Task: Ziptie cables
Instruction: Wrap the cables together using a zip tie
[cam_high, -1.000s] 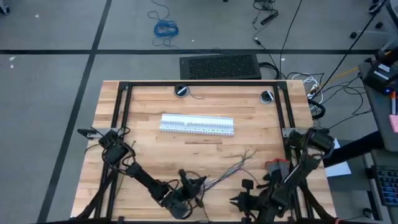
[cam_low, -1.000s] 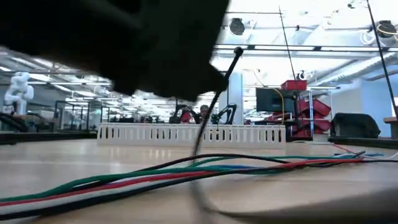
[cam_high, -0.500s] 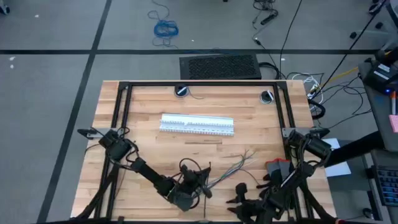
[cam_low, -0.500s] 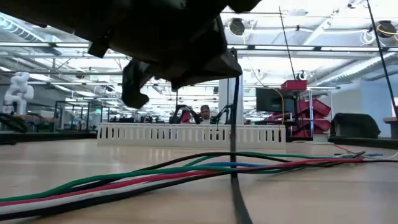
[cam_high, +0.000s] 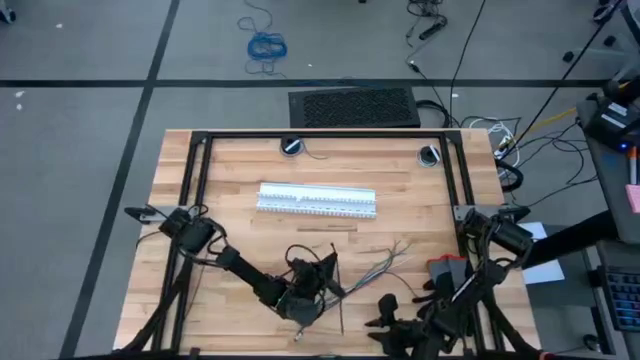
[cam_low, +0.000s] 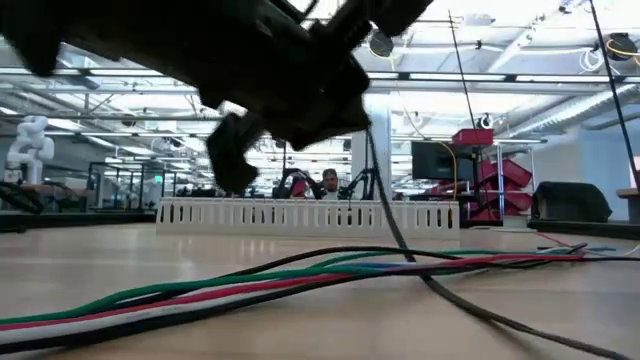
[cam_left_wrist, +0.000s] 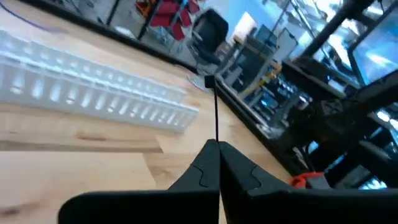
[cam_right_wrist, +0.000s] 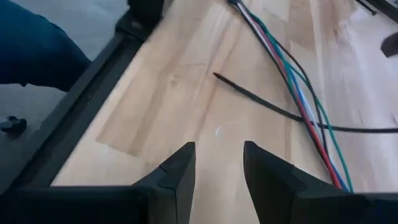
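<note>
A ziptie (cam_left_wrist: 216, 115) is clamped in the left gripper (cam_high: 318, 283) beside the cables (cam_high: 375, 269) at the table's 6 o'clock, apparently crossing them; its tip should be threaded beneath, while the right gripper (cam_right_wrist: 217, 165) waits apart.

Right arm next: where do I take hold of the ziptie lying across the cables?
Take the ziptie by its free tip on the bare wood, short of the cables. It lies flat and thin, so bring the open right gripper straight down, fingers straddling it crosswise.
</note>
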